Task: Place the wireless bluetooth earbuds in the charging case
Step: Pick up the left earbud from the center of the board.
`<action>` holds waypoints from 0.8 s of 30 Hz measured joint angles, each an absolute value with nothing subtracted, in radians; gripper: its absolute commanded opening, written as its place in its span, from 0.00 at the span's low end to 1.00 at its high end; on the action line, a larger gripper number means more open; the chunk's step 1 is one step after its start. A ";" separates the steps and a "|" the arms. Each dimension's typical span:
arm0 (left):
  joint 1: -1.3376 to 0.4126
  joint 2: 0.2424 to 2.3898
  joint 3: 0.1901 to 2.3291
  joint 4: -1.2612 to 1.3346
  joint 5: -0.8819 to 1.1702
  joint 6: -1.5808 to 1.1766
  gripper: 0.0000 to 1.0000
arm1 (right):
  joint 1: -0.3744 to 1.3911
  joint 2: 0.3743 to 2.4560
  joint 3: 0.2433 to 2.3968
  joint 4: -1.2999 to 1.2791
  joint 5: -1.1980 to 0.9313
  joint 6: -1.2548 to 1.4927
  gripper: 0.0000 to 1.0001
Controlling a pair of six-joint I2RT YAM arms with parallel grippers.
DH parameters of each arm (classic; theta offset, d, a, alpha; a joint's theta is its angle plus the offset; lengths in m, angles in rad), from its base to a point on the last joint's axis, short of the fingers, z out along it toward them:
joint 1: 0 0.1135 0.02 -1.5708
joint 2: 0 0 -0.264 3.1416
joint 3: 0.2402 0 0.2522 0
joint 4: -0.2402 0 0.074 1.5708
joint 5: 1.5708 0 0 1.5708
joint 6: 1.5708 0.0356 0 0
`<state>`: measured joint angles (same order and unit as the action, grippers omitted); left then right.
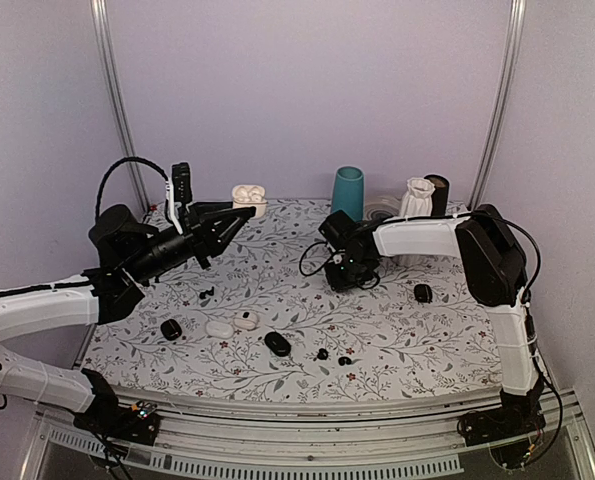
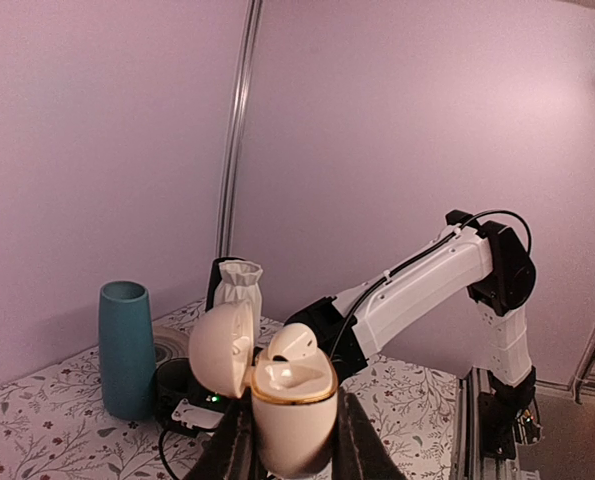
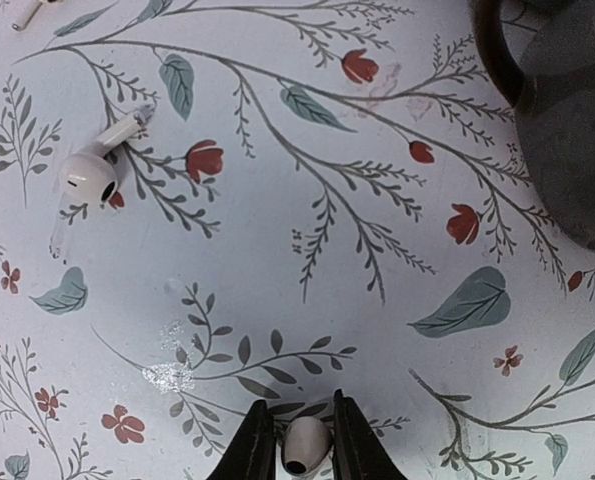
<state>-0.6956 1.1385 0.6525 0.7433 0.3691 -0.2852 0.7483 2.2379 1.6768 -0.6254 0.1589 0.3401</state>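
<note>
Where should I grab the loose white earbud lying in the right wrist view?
Take the white earbud by its rounded head, straight down from above, fingers closing across the stem's line: it lies flat and the head is its bulkiest part. The right hand is holding another bud.

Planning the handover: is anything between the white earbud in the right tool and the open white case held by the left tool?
Nothing visible does. The glossy white oval charging case in the left tool is raised, lid open, with a seated earbud; the other socket looks free. The small white earbud sits pinched in the right tool.
</note>
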 measured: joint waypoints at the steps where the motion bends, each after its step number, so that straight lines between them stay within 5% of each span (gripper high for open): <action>1: -0.695 1.139 0.653 0.743 0.369 -0.285 0.00 | 0.748 2.238 1.677 -0.625 0.158 0.340 0.16; 24: -0.693 1.186 0.671 0.696 0.358 -0.284 0.00 | 0.752 2.074 1.462 -0.514 0.121 0.340 0.04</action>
<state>-0.6933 1.1858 0.6712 0.6956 0.3580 -0.2836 0.7525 2.0739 1.4624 -0.5137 0.1211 0.3401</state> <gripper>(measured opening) 0.214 0.114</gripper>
